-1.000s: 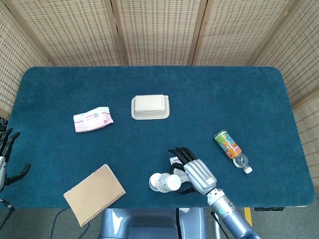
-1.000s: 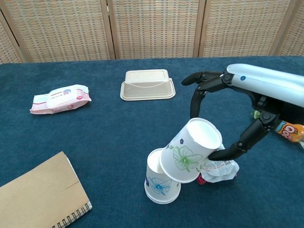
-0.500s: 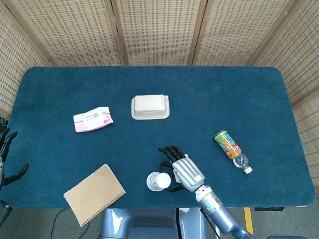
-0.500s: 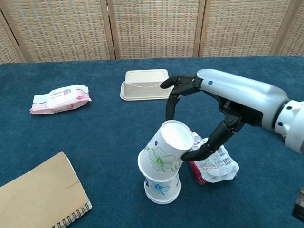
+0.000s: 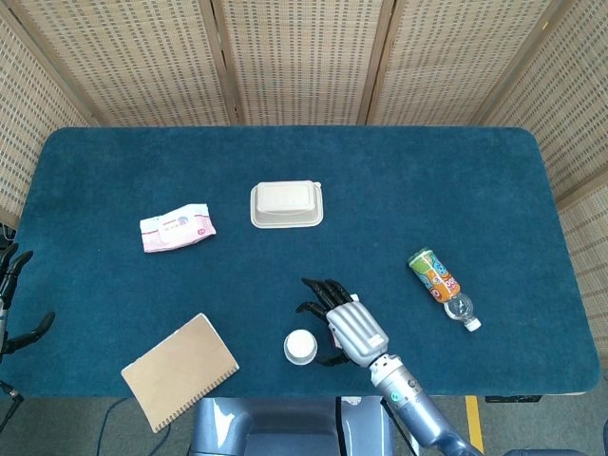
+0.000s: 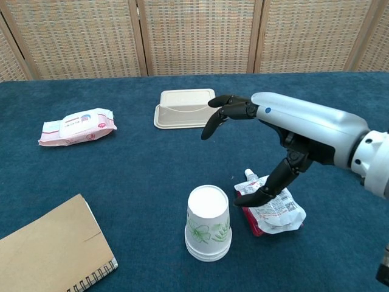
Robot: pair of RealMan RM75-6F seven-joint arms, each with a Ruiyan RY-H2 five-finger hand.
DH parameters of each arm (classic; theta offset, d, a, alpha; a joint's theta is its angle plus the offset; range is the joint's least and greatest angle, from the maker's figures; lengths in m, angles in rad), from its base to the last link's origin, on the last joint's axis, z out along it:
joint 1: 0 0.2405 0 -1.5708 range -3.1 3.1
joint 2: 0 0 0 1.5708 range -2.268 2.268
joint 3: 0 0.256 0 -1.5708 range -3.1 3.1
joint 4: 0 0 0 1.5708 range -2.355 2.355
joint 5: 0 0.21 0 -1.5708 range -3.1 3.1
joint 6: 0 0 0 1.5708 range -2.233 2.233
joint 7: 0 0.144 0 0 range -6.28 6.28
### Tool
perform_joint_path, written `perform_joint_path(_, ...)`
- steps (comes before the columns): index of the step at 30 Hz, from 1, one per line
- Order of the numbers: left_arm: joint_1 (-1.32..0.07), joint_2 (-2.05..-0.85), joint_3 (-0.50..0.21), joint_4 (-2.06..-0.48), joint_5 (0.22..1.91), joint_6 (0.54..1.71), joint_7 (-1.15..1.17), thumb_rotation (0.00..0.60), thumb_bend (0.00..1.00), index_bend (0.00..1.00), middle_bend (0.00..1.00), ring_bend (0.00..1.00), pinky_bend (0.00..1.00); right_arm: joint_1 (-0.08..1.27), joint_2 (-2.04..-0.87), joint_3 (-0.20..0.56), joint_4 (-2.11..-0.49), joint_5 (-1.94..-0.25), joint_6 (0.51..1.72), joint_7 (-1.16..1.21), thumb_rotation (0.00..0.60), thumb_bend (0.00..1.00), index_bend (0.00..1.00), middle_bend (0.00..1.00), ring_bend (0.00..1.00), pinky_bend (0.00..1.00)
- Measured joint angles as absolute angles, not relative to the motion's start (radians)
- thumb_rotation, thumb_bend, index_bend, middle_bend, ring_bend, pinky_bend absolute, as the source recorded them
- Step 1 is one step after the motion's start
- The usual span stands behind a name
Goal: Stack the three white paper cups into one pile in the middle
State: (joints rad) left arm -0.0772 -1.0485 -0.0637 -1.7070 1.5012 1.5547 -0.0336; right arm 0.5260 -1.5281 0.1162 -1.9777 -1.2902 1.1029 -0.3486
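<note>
The white paper cups stand as one nested pile, mouth down, near the table's front edge; the head view shows the pile as a single white disc. How many cups are nested in it cannot be told. My right hand hovers just right of the pile with fingers spread and nothing in it, the thumb low beside a crumpled wrapper; the head view shows this hand close to the cups but apart from them. My left hand hangs off the table's left edge, fingers apart and empty.
A crumpled snack wrapper lies right of the pile under my right hand. A brown notebook sits front left, a wipes pack at left, a beige lidded box at centre back, a bottle at right.
The flowered cup my right hand held tilted over the standing cup has dropped onto it, upright and nested. The hand has let go and spread its fingers.
</note>
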Motion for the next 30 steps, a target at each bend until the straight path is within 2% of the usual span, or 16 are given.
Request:
perform_joint_path(5,-0.077,-1.049,-0.065,-1.706,1.5,1.553,-0.032,0.6,0.3,0.08,0.0,0.0,0.02,0.51,-1.492,0.098,-1.976,-1.32,1.122,-0.332,0.6,0.09,0.26,0.03,0.0,0.0)
perform_joint_path(10,-0.081,-1.054,-0.067,-1.703,1.49,1.54,-0.022,0.6,0.3,0.06,0.0,0.0,0.02,0.475,-1.417,0.072,-1.953,-1.378,1.172,-0.305,0.6,0.09,0.13,0.0,0.0,0.0)
perform_joint_path(13,-0.085,-1.06,-0.067,-1.702,1.483,1.528,-0.002,0.6,0.3,0.03,0.0,0.0,0.02,0.445,-1.36,0.058,-1.908,-1.407,1.222,-0.307,0.6,0.09,0.08,0.0,0.0,0.0)
perform_joint_path(18,-0.09,-1.073,-0.071,-1.697,1.46,1.512,0.035,0.6,0.29,0.01,0.0,0.0,0.01,0.373,-1.277,0.03,-1.807,-1.446,1.317,-0.301,0.6,0.09,0.06,0.0,0.0,0.0)
perform_joint_path(30,-0.083,-1.122,-0.071,-1.661,1.427,1.517,0.15,0.6,0.26,0.0,0.0,0.0,0.0,0.213,-1.213,-0.01,-1.556,-1.436,1.447,-0.086,0.6,0.09,0.06,0.0,0.0,0.0)
